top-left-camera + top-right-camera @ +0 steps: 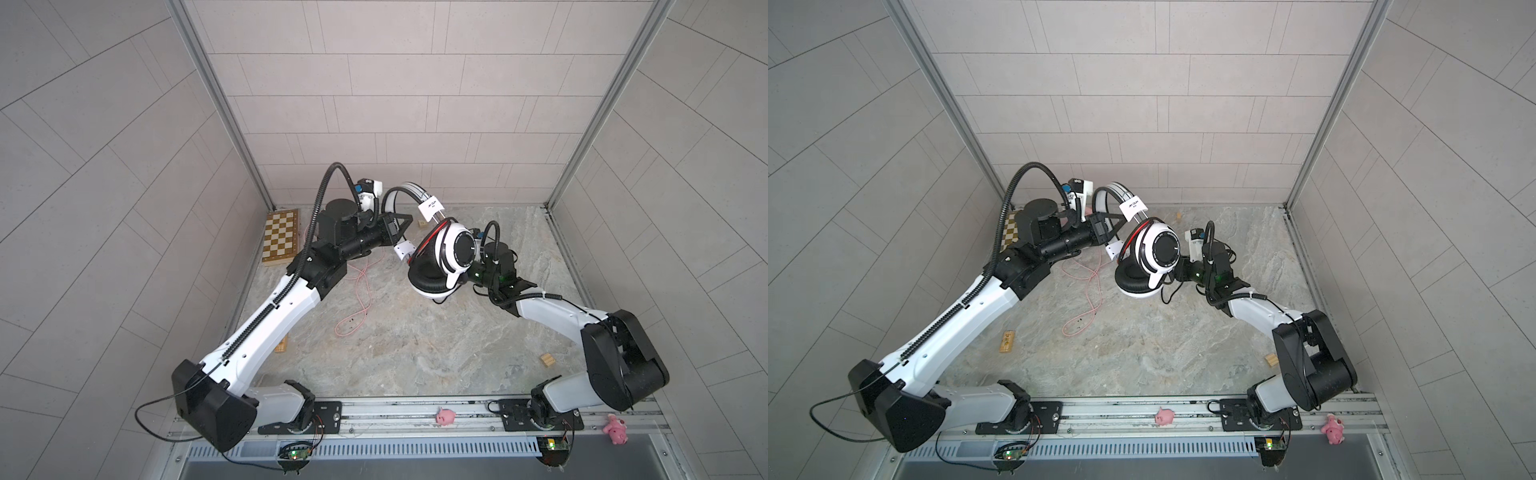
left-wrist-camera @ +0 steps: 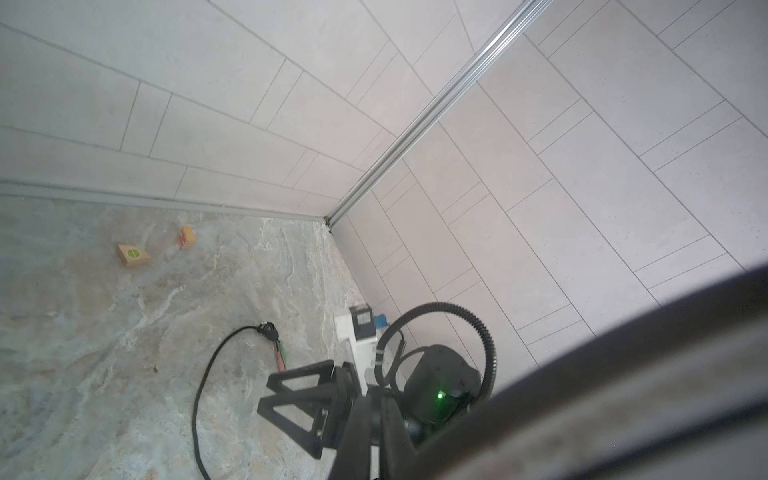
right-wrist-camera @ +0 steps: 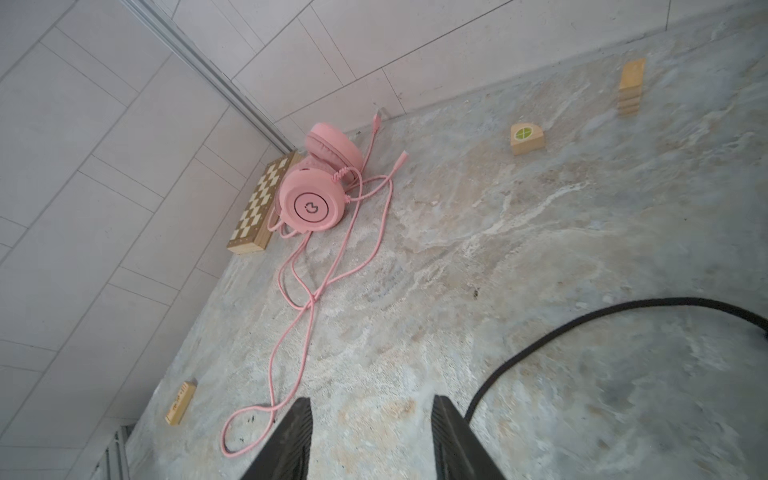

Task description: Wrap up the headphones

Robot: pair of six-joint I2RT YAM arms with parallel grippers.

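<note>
Left arm (image 1: 266, 324) and right arm (image 1: 552, 316) bent inward — left claw (image 1: 403, 227) closed tight, right claw (image 3: 370, 440) parted.

Chessboard (image 1: 281, 237) by the wall, scattered wooden blocks (image 1: 547, 360), pink toy pigs (image 1: 445, 417)

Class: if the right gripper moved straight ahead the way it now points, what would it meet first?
Probably the bare table top, judging by the right wrist view. The open right gripper aims between the pink cable and the black cable, touching neither. Depth is unclear.
</note>
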